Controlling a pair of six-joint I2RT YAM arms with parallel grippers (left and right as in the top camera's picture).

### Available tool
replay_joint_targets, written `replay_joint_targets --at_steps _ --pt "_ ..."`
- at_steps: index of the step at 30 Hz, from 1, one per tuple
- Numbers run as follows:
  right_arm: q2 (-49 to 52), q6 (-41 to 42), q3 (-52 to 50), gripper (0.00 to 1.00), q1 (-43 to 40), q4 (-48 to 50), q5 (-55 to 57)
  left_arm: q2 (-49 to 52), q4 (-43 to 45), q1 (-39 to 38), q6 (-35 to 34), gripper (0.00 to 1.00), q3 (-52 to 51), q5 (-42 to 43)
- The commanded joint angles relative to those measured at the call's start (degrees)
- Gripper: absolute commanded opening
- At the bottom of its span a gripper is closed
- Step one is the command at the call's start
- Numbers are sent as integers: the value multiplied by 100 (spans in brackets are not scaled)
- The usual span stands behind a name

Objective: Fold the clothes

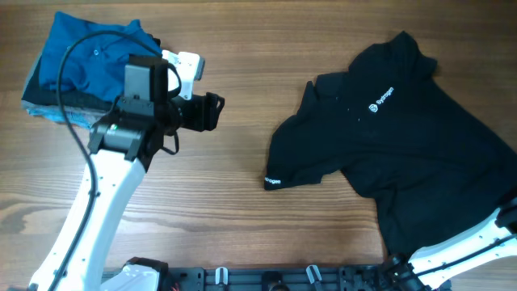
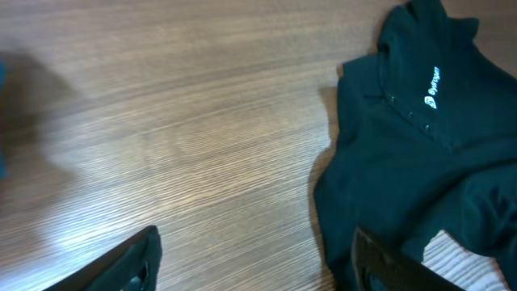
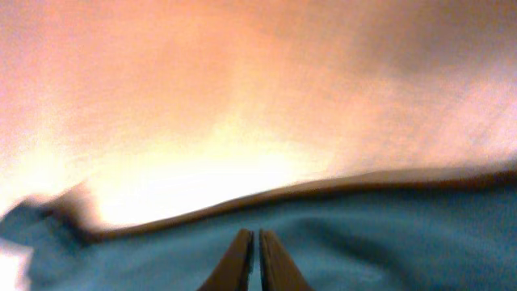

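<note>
Black polo shirt [image 1: 420,137] spread open and unfolded on the wooden surface [image 1: 242,218], front up, collar [image 1: 408,48] at the left edge, small white chest logo [image 1: 382,101] showing, one short sleeve [image 1: 295,166] stretched out sideways with white lettering at its hem. Left tool [image 1: 212,111] well apart from the shirt, out beyond that lettered sleeve, pointing toward it and hanging over bare wood. Fingers [image 2: 129,263] spread wide in the left wrist view, nothing between them, the shirt's sleeve and buttoned front just ahead. Right arm [image 1: 460,242] crossing above the shirt's lower corner, on the side away from the lettered sleeve, and running off the edge of the overhead view. Right tool [image 3: 252,236] seen only from its own wrist camera: fingers drawn together to a bare slit, poised over cloth that reads teal in that blurred, over-bright picture; cannot tell whether any fabric is pinched there. Farther from the shirt than the left tool, past the left arm [image 1: 97,194], a folded blue buttoned polo [image 1: 89,52] on top of a small stack of grey and light-blue garments [image 1: 44,109], well apart from the shirt.
</note>
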Motion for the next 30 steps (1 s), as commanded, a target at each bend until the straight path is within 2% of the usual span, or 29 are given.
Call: replay_joint_targets --at_steps 1,5,6,9,11,18,19,23,30 --pt "-514 -682 433 10 343 -413 -1268 476 251 -214 -107 70 101 603" --pt "-1163 -732 433 10 715 -870 -1268 1075 647 -719 -42 54 101 601" --pt "-1344 -734 433 10 857 -992 -1270 1329 855 -938 -15 47 101 601" --pt "-1864 -726 433 10 1335 -1394 -1268 2170 1751 -1659 127 16 101 555" --pt "-2006 -726 431 10 1508 -1582 -1261 2514 2155 -1917 125 5 101 557" --pt "-2059 -730 332 11 1932 -2402 -509 3506 3008 -2420 103 4 101 557" --pt "-2059 -734 278 14 1991 -2465 -289 3670 3174 -2424 103 4 101 555" --pt "-2059 -756 -103 15 2168 -2518 94 4133 3580 -2258 101 6 101 24" --pt "-2059 -872 -1016 15 2319 -2229 407 4586 3652 -1641 -94 5 101 -146"
